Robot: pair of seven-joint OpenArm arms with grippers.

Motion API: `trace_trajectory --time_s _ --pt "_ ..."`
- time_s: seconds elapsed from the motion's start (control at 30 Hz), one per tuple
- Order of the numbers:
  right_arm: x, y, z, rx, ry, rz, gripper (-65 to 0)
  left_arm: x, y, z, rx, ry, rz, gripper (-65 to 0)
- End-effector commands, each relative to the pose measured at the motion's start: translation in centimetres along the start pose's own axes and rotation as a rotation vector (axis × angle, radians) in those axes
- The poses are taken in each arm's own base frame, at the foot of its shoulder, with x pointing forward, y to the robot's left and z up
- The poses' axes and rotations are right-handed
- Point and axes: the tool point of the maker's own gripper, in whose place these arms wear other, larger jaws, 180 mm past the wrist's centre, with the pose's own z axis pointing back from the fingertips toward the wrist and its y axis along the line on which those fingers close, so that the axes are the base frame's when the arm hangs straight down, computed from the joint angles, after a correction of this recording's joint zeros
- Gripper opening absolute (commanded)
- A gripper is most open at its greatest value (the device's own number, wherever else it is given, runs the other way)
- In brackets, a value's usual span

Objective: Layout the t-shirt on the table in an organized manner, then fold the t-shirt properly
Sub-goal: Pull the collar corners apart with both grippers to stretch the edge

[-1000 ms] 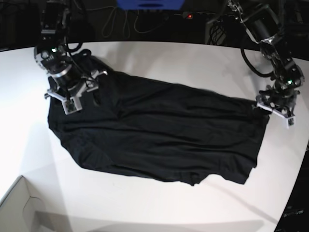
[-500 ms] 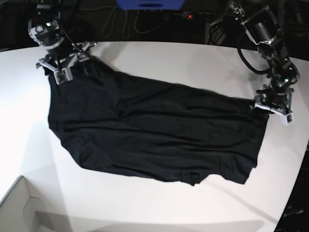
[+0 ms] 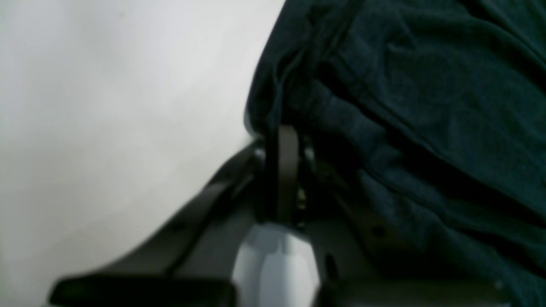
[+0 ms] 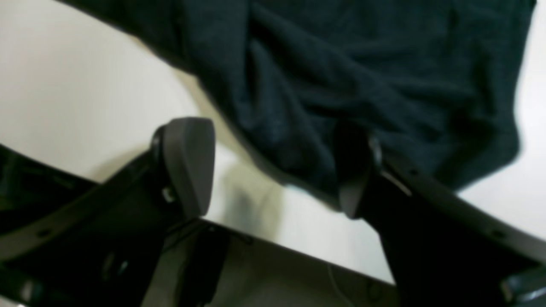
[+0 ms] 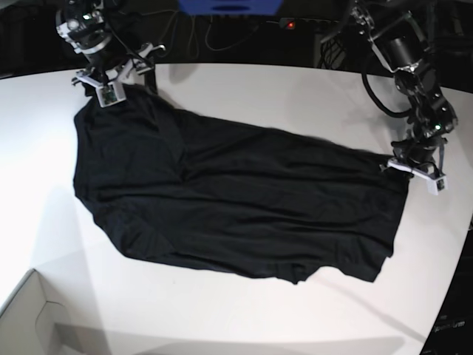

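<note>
— Across the white table [image 5: 244, 310], where does the t-shirt [image 5: 244, 207] lie?
— Spread flat, running from far left to near right.
— And the left gripper [image 5: 414, 171]?
— At the shirt's right edge, clamped on a bunch of the fabric there.
— The right gripper [image 5: 111, 78]?
— Over the far left corner, fingers [image 4: 187, 162] spread wide, cloth between them but not pinched.

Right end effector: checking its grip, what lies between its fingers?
In the right wrist view, the t-shirt edge over bare table; the right end effector is open.
</note>
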Motion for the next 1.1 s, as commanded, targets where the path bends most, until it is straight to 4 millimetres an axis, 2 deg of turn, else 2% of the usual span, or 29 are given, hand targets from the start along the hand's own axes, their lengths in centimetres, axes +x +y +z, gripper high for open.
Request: trace_trajectory --time_s 0.0,0.07,0.1,0.27,0.4,0.57,0.83,0.9,1.07 --pt "1.2 -0.2 -0.2 0.002 -0.044 0.001 -20.4 1.1 0.4 0.1 0.01 -0.017 -0.013 -65.0" --pt "1.0 -0.1 -0.8 0.005 -0.04 -0.018 -21.4 1.1 0.5 0.1 0.011 -0.018 -0.014 -65.0" --pt "0.9 -0.1 -1.0 0.006 -0.037 -0.022 -23.9 1.1 0.5 0.1 0.011 -0.018 -0.014 -65.0" --pt "1.5 -0.3 -1.3 0.002 -0.051 -0.017 -47.3 1.5 1.1 0.3 0.022 -0.023 -0.025 -65.0" --pt "0.9 -0.5 -1.7 0.003 -0.033 -0.023 -65.0 1.6 1.3 0.3 0.024 -0.024 -0.027 -65.0" --pt "0.5 -0.5 -1.6 0.003 -0.025 -0.025 -65.0 1.7 1.3 0.3 0.024 -0.026 -0.027 -65.0" --pt "3.8 -2.1 -0.3 -0.025 -0.096 0.067 -65.0 2.3 1.9 0.5 0.035 -0.034 -0.038 -65.0" --pt "4.1 -2.4 -0.4 -0.025 -0.099 0.089 -65.0 2.4 1.9 0.6 0.036 -0.037 -0.039 -65.0" --pt "6.6 -3.5 -1.2 -0.044 -0.152 0.108 -65.0 2.4 1.9 0.6 0.036 -0.037 -0.039 -65.0"
